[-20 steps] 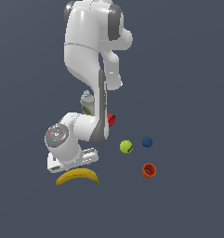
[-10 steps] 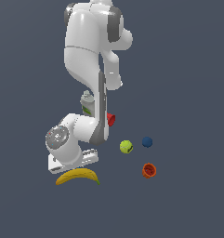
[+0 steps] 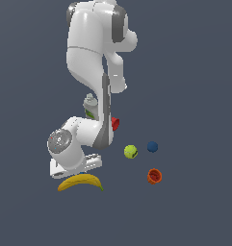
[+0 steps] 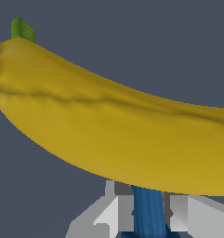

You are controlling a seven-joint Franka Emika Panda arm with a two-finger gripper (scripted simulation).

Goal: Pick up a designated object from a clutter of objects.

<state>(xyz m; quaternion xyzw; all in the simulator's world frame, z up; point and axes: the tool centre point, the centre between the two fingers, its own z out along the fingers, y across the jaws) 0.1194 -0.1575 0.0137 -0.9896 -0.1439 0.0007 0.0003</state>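
Observation:
The designated object (image 4: 148, 211), a small bright-blue piece with a thin stem, stands between my gripper's (image 4: 150, 214) two pale fingers (image 4: 125, 214), which press close on both sides of it. Right beyond it lies the yellow banana (image 4: 108, 125), filling most of the wrist view. In the exterior view my gripper (image 3: 82, 169) is low over the floor just behind the banana (image 3: 80, 182), and the arm hides nearly all of the blue piece. The rest of the clutter lies toward the exterior view's right.
A yellow-green tennis ball (image 3: 131, 152), a dark-blue ball (image 3: 152, 146) and an orange cup (image 3: 154, 176) lie apart on the floor. A red cup (image 3: 115, 123) and a white-grey bottle with a green label (image 3: 90, 106) stand partly hidden behind my arm (image 3: 96, 57).
The arm has hardly moved over the last second; the wrist stays low behind the banana.

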